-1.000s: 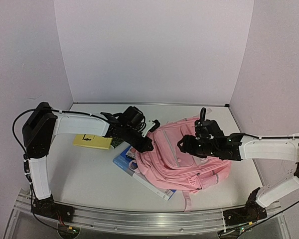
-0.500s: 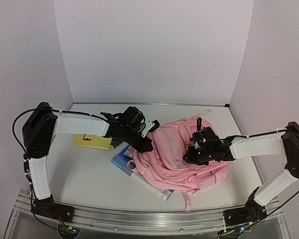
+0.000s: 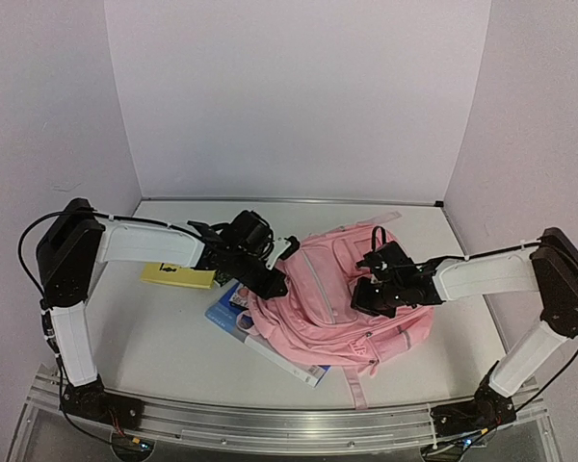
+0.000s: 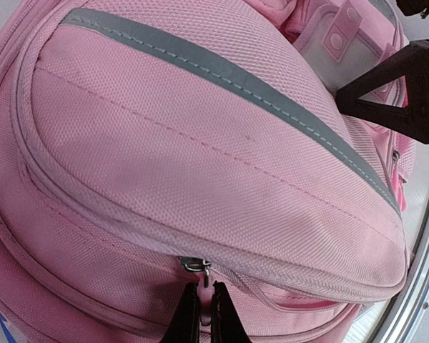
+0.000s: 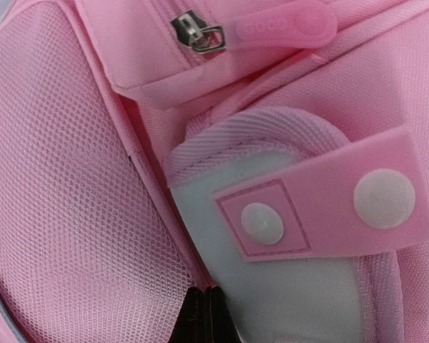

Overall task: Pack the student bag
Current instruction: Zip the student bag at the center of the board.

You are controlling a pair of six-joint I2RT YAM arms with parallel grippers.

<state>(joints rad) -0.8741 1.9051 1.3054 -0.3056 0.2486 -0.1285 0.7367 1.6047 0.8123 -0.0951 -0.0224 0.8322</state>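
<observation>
my left gripper (image 4: 204, 314) is clamped on the zipper pull (image 4: 204, 281) of the student bag (image 3: 337, 298), right gripper (image 5: 204, 314) pinched shut at a seam (image 5: 168, 214). if that slips i'll just drag the bag, not unzip it.

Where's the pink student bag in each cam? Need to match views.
Top external: student bag centre-right, the largest thing.
Left wrist: fills frame; left gripper pinches its zip pull, bottom centre.
Right wrist: fills frame, mesh pocket left.
Shared landmark: snap-button tab, both wrist views.

Looking like a robot lab booth: plain white walls (image 3: 299, 96) boxing in a desk (image 3: 154, 337), metal rail (image 3: 270, 421) running along its front.
</observation>
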